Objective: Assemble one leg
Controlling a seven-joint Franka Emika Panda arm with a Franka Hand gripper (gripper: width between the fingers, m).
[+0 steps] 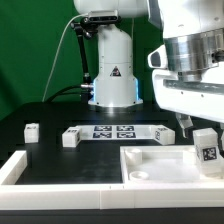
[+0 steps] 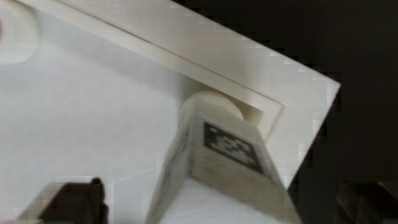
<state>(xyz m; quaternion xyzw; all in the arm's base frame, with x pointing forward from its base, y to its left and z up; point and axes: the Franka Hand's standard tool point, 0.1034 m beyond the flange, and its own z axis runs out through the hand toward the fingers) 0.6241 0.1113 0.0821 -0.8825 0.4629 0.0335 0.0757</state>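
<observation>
The white tabletop point(image 1: 150, 165) lies at the front right. A leg point(image 1: 207, 148), a small white block with a black-and-white tag, stands upright at the tabletop's near right corner. In the wrist view the leg point(image 2: 226, 145) rises from a round corner socket of the tabletop point(image 2: 89, 120). My gripper point(image 1: 200, 125) hangs right above this leg. Its dark fingertips point(image 2: 75, 200) stand wide apart on either side of the leg with gaps to it, so my gripper point(image 2: 222, 208) is open.
The marker board point(image 1: 113, 131) lies at mid table. Loose legs lie on the black table: one at the exterior view's left point(image 1: 32, 131), one by the board's left end point(image 1: 70, 138), one by its right end point(image 1: 162, 133). A white rail point(image 1: 15, 168) is at front left.
</observation>
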